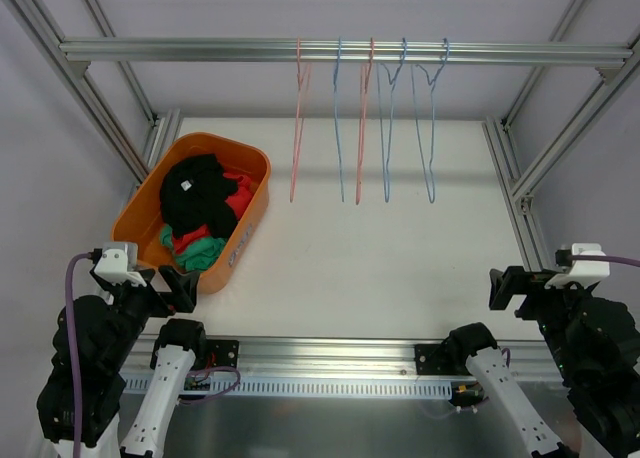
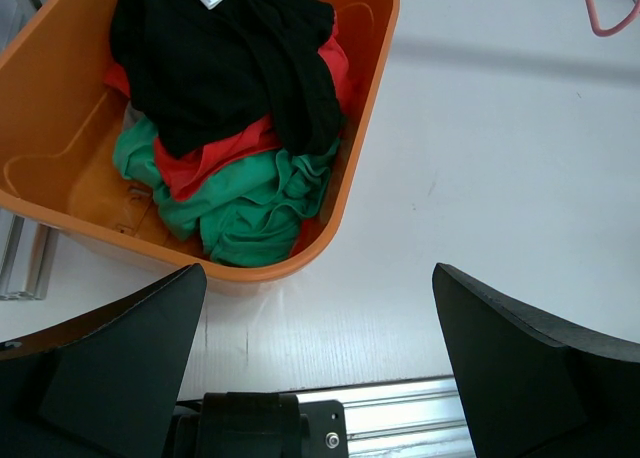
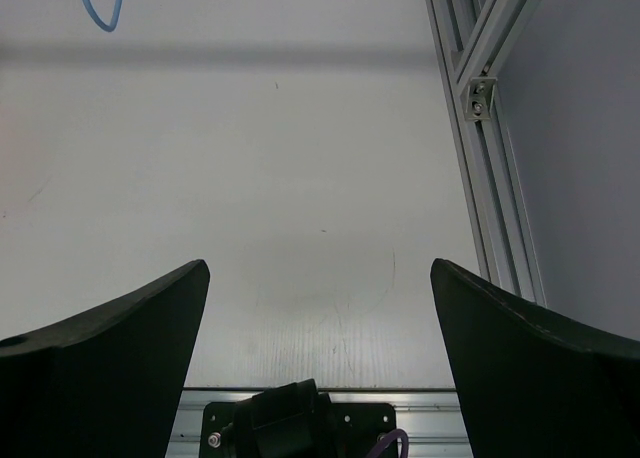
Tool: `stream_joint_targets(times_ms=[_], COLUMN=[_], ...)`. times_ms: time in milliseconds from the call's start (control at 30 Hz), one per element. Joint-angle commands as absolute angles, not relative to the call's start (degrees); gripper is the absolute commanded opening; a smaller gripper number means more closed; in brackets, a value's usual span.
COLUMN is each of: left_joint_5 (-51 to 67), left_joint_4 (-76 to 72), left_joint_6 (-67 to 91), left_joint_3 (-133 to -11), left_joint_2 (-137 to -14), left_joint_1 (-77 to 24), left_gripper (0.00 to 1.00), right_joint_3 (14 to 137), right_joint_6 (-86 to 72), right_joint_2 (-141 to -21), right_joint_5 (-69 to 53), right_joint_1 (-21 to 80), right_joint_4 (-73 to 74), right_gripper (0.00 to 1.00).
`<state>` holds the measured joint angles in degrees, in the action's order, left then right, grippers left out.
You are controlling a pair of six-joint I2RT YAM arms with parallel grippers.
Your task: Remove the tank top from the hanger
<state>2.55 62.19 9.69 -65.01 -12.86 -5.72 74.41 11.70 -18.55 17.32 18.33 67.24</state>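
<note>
Several thin wire hangers, pink and blue, hang bare from the aluminium rail at the back. A black tank top with a white label lies on top of red and green garments in the orange bin at the left. My left gripper rests open by the bin's near corner. In the left wrist view its fingers frame bare table, with the black top ahead. My right gripper is open at the near right, over bare table.
The table is white, with aluminium frame posts along both sides and a rail at the near edge. A pink hanger's lower tip shows in the left wrist view. A blue hanger's tip shows in the right wrist view.
</note>
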Motion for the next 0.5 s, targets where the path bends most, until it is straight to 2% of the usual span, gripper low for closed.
stream_joint_targets(times_ms=[0,467], left_joint_5=[4.38,6.07], left_joint_4=[60.91,58.80], left_joint_6=[9.58,9.67], left_joint_3=[-64.42,-63.90], left_joint_2=[-12.31,-11.51], left_joint_1=[-6.33,-6.33], left_gripper=[0.99,0.99], right_joint_3=[73.39,71.19], right_joint_6=[12.39,11.60], right_joint_2=[-20.39,-21.88], right_joint_5=[17.23,15.82], right_joint_1=[18.72,18.72], right_joint_4=[64.16,61.52], right_gripper=[0.99,1.00])
